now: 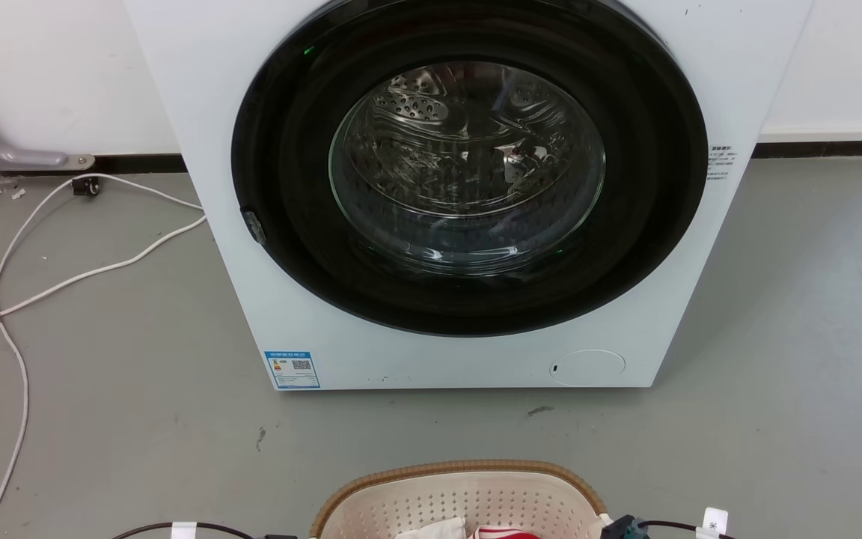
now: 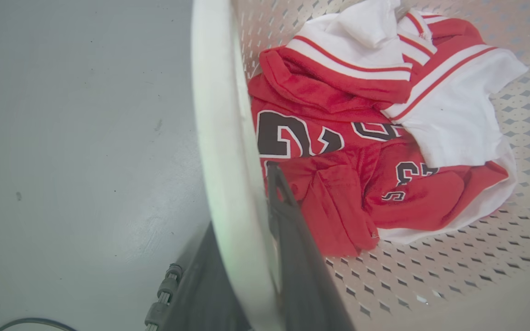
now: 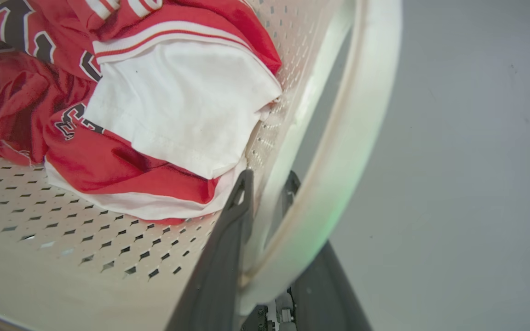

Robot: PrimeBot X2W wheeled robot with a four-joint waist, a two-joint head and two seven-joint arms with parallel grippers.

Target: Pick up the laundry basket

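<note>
The laundry basket (image 1: 461, 470), cream and perforated with a brown woven rim, sits at the bottom edge of the head view, in front of the washing machine. Red and white clothes (image 2: 338, 138) lie inside it. In the left wrist view my left gripper (image 2: 242, 197) straddles a white loop handle (image 2: 219, 115), one finger inside the basket and one outside, closed on it. In the right wrist view my right gripper (image 3: 269, 177) clamps the other white handle (image 3: 366, 115) the same way, beside the basket wall (image 3: 62, 220) and the clothes (image 3: 177, 105).
A white front-loading washing machine (image 1: 251, 299) with a closed round glass door (image 1: 468, 165) stands right beyond the basket. White cables (image 1: 12, 299) trail over the grey floor (image 1: 812, 337) to the left. A white wall with a dark skirting runs behind.
</note>
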